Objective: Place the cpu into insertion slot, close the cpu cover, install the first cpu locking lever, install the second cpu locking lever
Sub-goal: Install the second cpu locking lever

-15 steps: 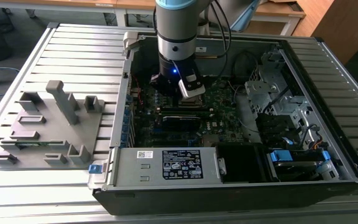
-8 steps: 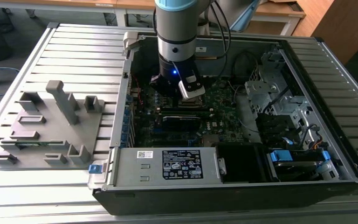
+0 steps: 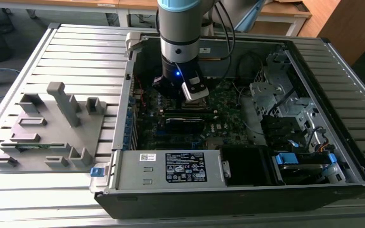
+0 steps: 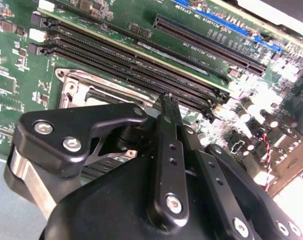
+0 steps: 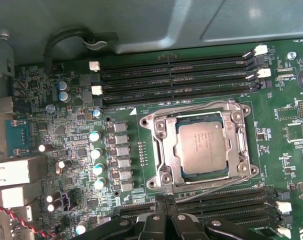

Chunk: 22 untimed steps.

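The cpu (image 5: 201, 147), a dull silver square chip, lies flat in the insertion slot (image 5: 241, 150) on the green motherboard. The cpu cover (image 5: 164, 150), a silver frame, lies down around the chip. A thin wire locking lever (image 5: 219, 186) runs slanted along the socket's near side, lifted off the board. My gripper (image 5: 164, 201) is shut, its black fingertips (image 4: 166, 100) pressed together just beside the socket edge near that lever's end. I see nothing between them. In the exterior view the gripper (image 3: 195, 95) hangs inside the open computer case over the socket.
Long black memory slots (image 5: 176, 75) flank the socket on both sides. Capacitors (image 5: 96, 152) stand beside it. The case walls (image 3: 122, 118), drive cage (image 3: 277, 95) and power supply (image 3: 169, 166) ring the board. A grey fixture tray (image 3: 49, 128) lies outside on the slatted table.
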Each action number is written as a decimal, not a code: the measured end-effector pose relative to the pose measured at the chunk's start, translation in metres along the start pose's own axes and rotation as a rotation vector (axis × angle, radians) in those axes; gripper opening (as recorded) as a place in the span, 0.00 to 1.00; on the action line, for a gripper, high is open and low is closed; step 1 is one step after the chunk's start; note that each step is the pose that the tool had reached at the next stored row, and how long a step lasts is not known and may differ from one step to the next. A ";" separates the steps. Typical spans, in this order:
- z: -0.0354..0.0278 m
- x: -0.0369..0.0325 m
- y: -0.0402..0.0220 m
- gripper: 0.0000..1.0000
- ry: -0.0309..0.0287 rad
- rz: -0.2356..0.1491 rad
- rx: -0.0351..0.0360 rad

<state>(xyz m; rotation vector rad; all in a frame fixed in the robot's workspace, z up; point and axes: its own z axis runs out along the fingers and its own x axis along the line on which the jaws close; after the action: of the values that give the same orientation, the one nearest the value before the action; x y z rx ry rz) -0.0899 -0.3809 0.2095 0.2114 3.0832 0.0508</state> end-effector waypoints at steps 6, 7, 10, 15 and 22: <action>0.0002 0.0001 0.0000 0.11 0.0007 0.000 -0.0051; 0.0002 0.0001 0.0000 0.11 0.0008 0.000 -0.0052; 0.0003 0.0005 -0.0002 0.11 0.0008 0.000 -0.0088; 0.0013 0.0010 -0.0002 0.11 0.0007 0.001 -0.0097; 0.0026 0.0018 -0.0004 0.11 0.0018 0.001 -0.0167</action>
<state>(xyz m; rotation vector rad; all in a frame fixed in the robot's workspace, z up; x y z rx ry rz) -0.0916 -0.3810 0.2068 0.2119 3.0833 0.0768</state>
